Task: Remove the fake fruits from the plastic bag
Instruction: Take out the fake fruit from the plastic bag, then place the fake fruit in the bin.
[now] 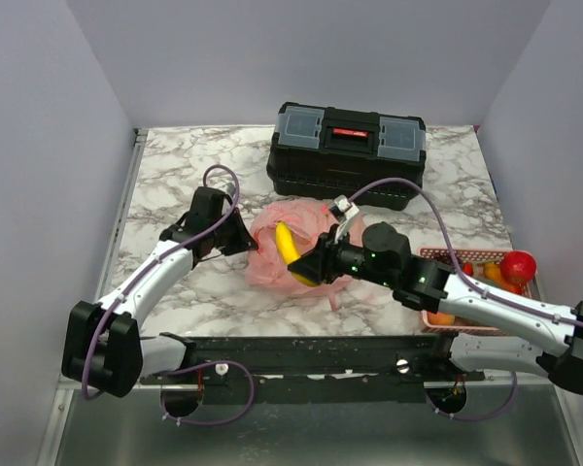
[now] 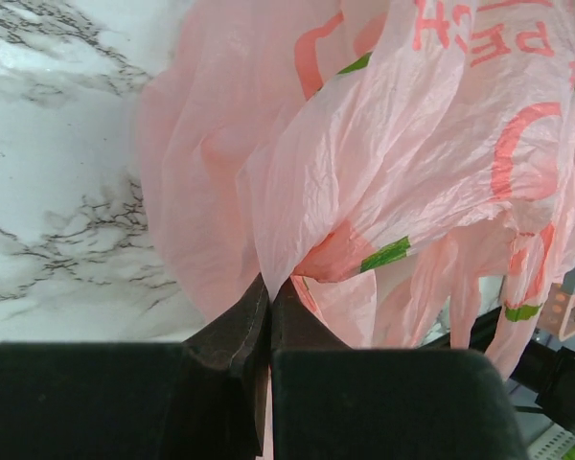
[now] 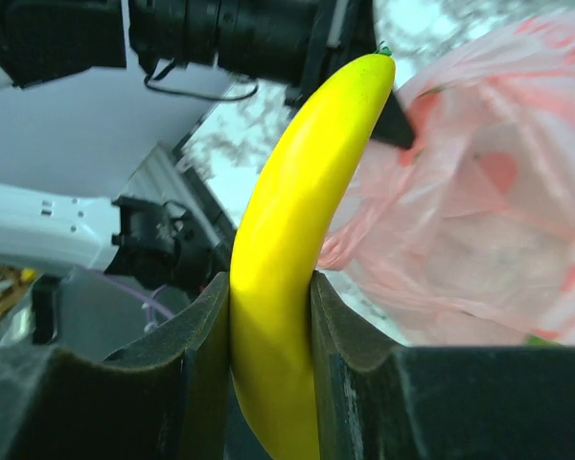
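Behind the plastic bag (image 1: 267,258), a toolbox (image 1: 348,150); rightward, a basket (image 1: 445,253).

This looks like a robot test cell in a lab. Plain grey panels (image 1: 49,146) close the marble-patterned table (image 1: 170,180) on three sides. At the bottom of the frame, a left arm (image 1: 155,277) and a right arm (image 1: 486,303) stand on a black rail (image 1: 301,354), with loose purple cables (image 1: 222,173).

top: overhead, from the near side, looking down | wrists: close-up, facing inward — all share plastic bag (image 1: 265,260)
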Robot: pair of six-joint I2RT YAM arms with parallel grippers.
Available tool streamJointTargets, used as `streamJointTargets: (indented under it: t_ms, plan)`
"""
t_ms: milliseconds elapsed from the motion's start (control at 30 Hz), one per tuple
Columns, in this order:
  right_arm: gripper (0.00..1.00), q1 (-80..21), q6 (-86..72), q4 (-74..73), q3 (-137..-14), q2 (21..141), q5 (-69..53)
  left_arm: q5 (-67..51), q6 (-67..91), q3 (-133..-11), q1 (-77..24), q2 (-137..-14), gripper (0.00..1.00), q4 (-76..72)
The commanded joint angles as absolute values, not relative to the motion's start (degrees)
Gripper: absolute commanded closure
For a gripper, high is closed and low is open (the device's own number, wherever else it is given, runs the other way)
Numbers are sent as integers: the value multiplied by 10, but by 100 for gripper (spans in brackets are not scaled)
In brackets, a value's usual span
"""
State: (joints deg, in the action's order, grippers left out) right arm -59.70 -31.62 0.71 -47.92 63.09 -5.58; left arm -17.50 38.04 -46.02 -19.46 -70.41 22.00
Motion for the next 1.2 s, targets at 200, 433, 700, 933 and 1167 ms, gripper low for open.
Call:
streamJointTargets:
  t_ms: [200, 433, 700, 933, 1167]
  plan:
    - [99, -600, -244, -112, -481, 521, 184, -182, 352, -456, -185, -719, 100, 253]
    - [99, -601, -258, -187, -463, 485, 340, -204, 354, -447, -185, -718, 100, 248]
    - [99, -487, -354, -282, -467, 506, 416, -227, 366, -430, -185, -702, 100, 233]
    - [99, -338, -487, -374, -461, 503, 420, -240, 362, -424, -185, -683, 100, 232]
    - [99, -292, -583, -451, -458, 515, 412, -258, 360, -435, -186, -689, 100, 228]
